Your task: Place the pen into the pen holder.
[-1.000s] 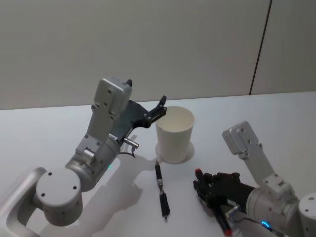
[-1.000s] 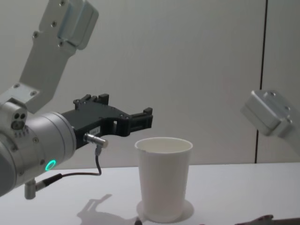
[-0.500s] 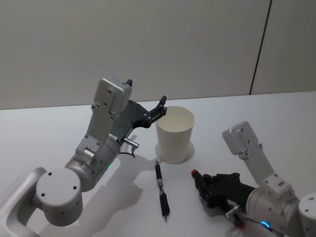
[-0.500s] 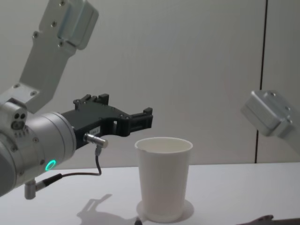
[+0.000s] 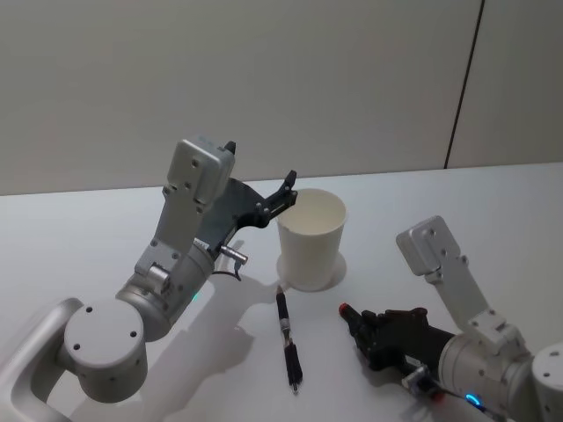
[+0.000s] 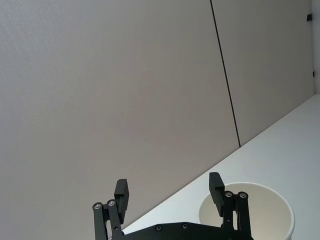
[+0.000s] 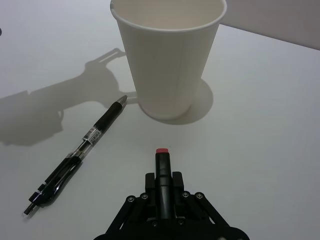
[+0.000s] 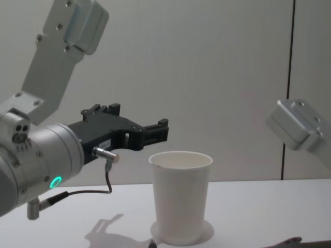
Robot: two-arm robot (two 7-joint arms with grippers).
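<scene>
While the pen holder (image 5: 310,237) stands upright on the counter (image 5: 106,237), the pen (image 7: 161,167) is gripped lengthwise in the clenched right claw (image 5: 365,327) at about five o'clock from it. Its red cap is pointed toward the cup but is apart from it. The left claw (image 5: 286,192) is held released, fingers spread, at the rim's ten o'clock. A clear-barrelled ballpoint (image 5: 287,338) lies at six o'clock, its tip near the cup's base.

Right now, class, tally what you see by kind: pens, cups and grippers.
Pens: 2, the red-capped pen in the right gripper and a click pen lying by the paper cup.
Paper cups: 1.
Grippers: 2, the left gripper open, the right shut.
Total: 5.
</scene>
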